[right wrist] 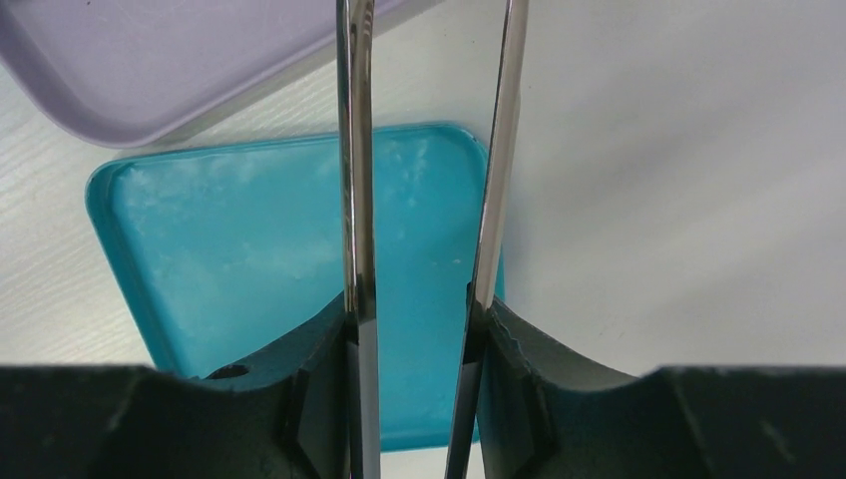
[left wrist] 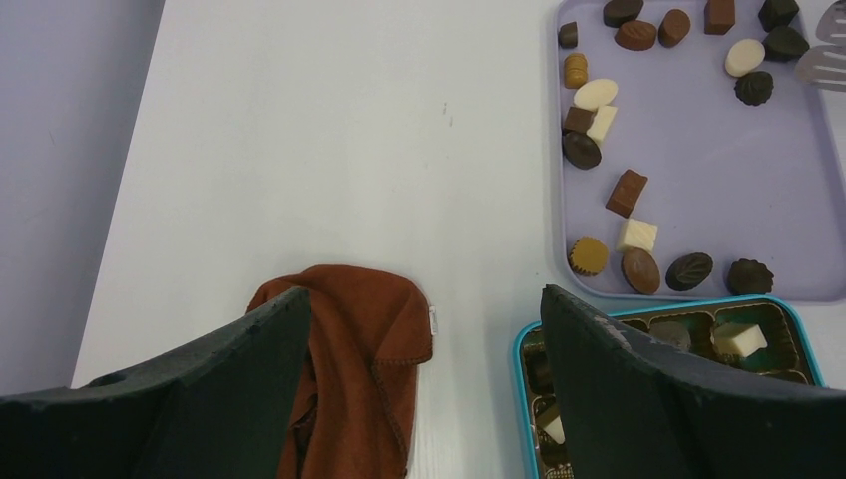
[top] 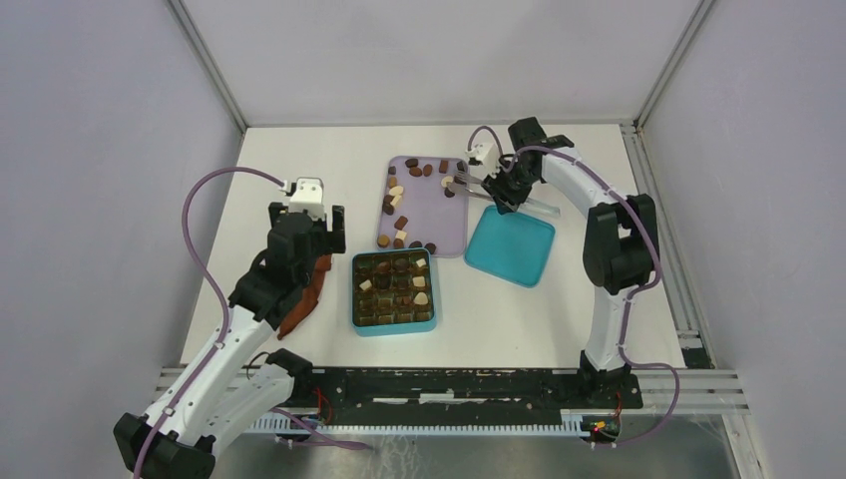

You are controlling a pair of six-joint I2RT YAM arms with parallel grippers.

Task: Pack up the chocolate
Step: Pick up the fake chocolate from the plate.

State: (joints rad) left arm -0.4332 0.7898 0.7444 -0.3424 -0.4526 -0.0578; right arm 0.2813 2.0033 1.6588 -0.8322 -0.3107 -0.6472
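With the left pincer (left wrist: pixel 424 389) gaping wide, the right pincer (right wrist: pixel 417 329) is gripping tongs (right wrist: pixel 356 150) at the tray's (left wrist: pixel 718 170) two o'clock, probably risking flicking chocolate (left wrist: pixel 627 193) out.

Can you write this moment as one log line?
left tool: open, empty | right tool: shut on tongs, tips over tray | chocolate: many on tray, some in box

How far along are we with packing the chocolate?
Done: several pieces sit in cells of the teal box, cream ones clearest. In hand: the right pincer grips tongs, tips over the lavender tray; the left pincer hangs open over the brown cloth. Left: over a dozen loose pieces lie on the tray, and the lid is off.
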